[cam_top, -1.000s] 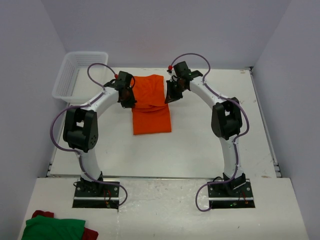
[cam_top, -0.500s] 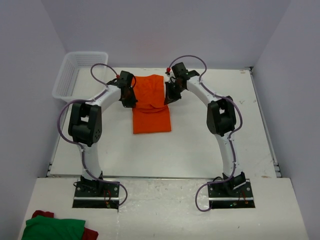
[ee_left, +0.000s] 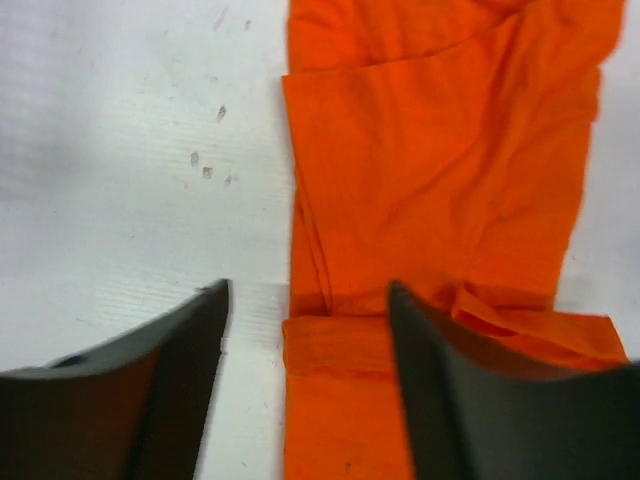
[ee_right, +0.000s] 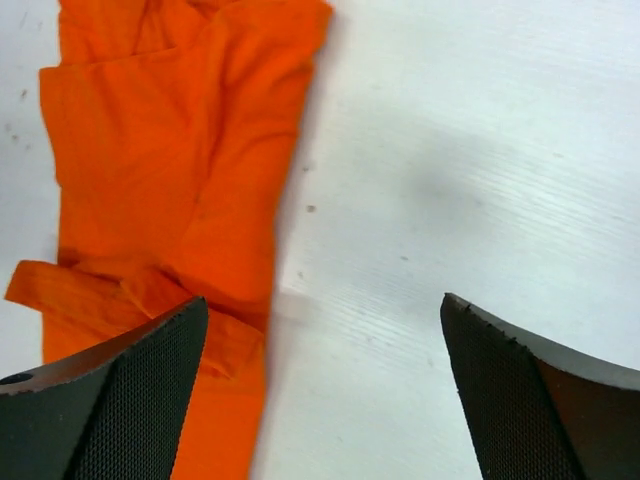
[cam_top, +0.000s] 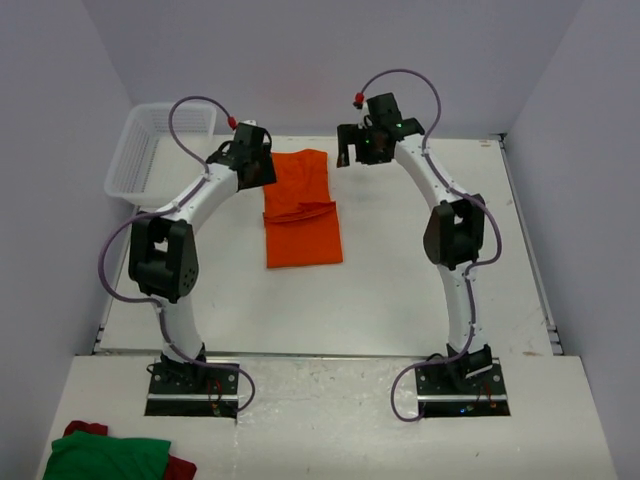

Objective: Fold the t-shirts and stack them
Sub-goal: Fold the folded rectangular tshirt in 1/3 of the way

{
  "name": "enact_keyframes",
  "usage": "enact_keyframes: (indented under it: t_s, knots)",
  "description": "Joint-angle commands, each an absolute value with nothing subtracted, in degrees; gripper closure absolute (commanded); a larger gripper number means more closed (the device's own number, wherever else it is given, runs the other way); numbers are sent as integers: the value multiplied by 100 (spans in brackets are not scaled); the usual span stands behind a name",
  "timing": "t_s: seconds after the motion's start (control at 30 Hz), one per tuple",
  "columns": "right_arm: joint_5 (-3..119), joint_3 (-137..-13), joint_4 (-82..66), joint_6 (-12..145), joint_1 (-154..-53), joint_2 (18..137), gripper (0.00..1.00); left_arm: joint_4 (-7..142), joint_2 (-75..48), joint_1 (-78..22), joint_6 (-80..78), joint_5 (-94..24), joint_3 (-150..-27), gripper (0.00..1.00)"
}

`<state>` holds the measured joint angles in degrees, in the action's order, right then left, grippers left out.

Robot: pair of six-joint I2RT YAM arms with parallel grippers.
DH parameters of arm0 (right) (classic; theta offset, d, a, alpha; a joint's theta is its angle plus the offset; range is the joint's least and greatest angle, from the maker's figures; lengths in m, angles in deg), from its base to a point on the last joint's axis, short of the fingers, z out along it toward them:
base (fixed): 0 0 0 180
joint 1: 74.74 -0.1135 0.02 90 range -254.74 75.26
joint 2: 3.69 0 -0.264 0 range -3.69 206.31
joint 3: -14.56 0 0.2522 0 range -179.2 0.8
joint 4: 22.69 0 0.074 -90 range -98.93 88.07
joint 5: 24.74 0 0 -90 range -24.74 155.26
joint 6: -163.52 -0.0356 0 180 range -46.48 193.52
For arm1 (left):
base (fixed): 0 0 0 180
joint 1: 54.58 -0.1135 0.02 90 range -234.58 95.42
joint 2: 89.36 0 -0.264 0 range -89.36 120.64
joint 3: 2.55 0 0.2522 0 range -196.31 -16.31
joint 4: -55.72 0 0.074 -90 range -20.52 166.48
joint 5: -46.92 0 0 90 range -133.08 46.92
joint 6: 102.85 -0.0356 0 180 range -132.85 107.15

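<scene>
One bright orange t-shirt [cam_top: 302,215] lies folded into a long strip on the white table [cam_top: 400,270], with a loose fold across its middle. My left gripper [cam_top: 262,178] hovers open at its far left edge. In the left wrist view the gripper [ee_left: 308,290] straddles the edge of the t-shirt [ee_left: 440,170] with nothing gripped. My right gripper [cam_top: 347,157] stands open, raised beside the shirt's far right corner. In the right wrist view the gripper [ee_right: 323,300] is mostly over bare table, with the t-shirt [ee_right: 170,130] to its left.
A white plastic basket [cam_top: 150,150] stands at the back left corner of the table. Green and red garments [cam_top: 105,458] lie bunched on the near platform at bottom left. Walls close in the table at the back and on both sides.
Both grippers have opened, let go of the shirt and lifted toward the back. The far part of the shirt now lies flat on the strip.
</scene>
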<state>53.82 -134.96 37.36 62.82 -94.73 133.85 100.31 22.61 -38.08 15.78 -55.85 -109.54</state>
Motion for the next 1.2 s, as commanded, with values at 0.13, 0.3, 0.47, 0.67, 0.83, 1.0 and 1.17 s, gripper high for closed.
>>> enact_keyframes:
  t_s: [0.13, 0.3, 0.47, 0.67, 0.83, 1.0, 1.17]
  knots:
    - [5966, -12190, 3869, 6211, -9486, 11892, 100, 9567, 1523, -2796, 1219, -5222, -10148, 100]
    - [5121, -10602, 3248, 5718, -9767, 11435, 100, 8988, 1339, -2198, 1413, -4345, -9436, 100]
    - [4795, -10248, 3107, 5586, -10276, 11541, 100, 8899, 1611, -1995, 1449, -4360, -9356, 100]
    - [4557, -9834, 2764, 5454, -10681, 11566, 100, 8908, 1971, -2003, 1326, -4536, -9523, 100]
    - [4478, -9491, 2535, 5374, -10910, 11611, 100, 9022, 2419, -2003, 1422, -4492, -9830, 100]
    - [4417, -9123, 2342, 5322, -11042, 11628, 100, 8882, 2560, -2074, 1370, -4615, -9910, 100]
    - [4469, -8947, 2272, 5251, -11086, 11620, 100, 8890, 2771, -2302, 1352, -4606, -10094, 100]
